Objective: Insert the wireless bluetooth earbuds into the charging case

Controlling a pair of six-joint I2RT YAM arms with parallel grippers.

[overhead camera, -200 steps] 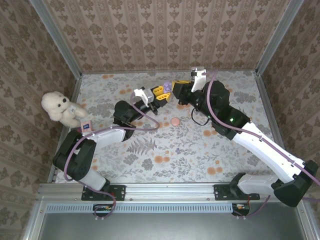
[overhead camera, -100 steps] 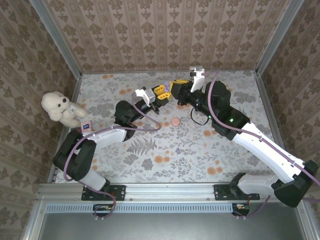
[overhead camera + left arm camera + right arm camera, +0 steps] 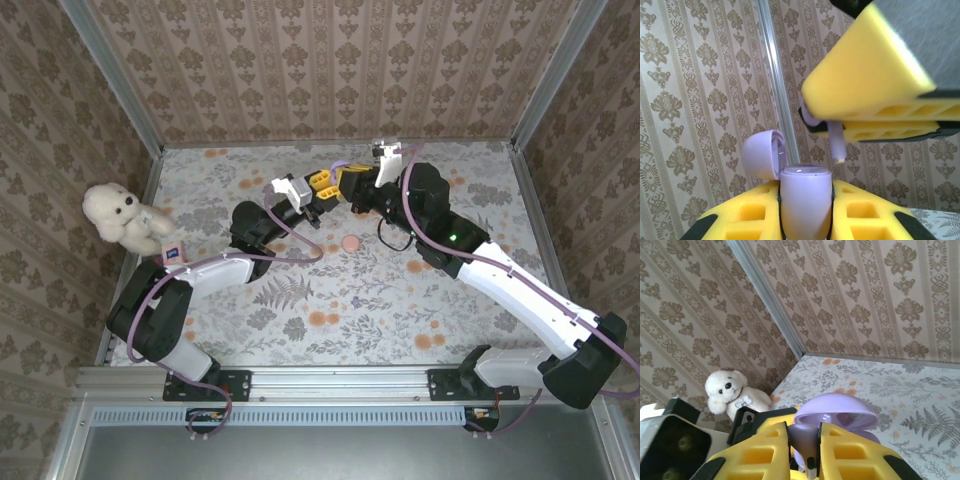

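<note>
- Right tool [image 3: 352, 178] is now sitting closer to the left tool [image 3: 322, 184] than a second ago, having slid toward 9 o'clock. The two are nearly meeting in the air over the far middle of the worktop [image 3: 300, 300], around 12 o'clock in the top view.
- Judgement: the gap is closing for insertion, and alignment is under way but not yet finished.
- Left tool is clamping tight on the charging case [image 3: 805, 200], holding it upright between its pads. The lid [image 3: 764, 152] is hanging open toward 10 o'clock.
- Right tool is pinching nearly closed on a lilac earbud [image 3: 837, 145], stem pointing down.
- In the left wrist view the earbud is hovering just off the case mouth, at about 1 o'clock, and is not touching it.
- A small pink disc [image 3: 350, 243] is lying on the worktop at 6 o'clock from the tools. I cannot tell what it is.
</note>
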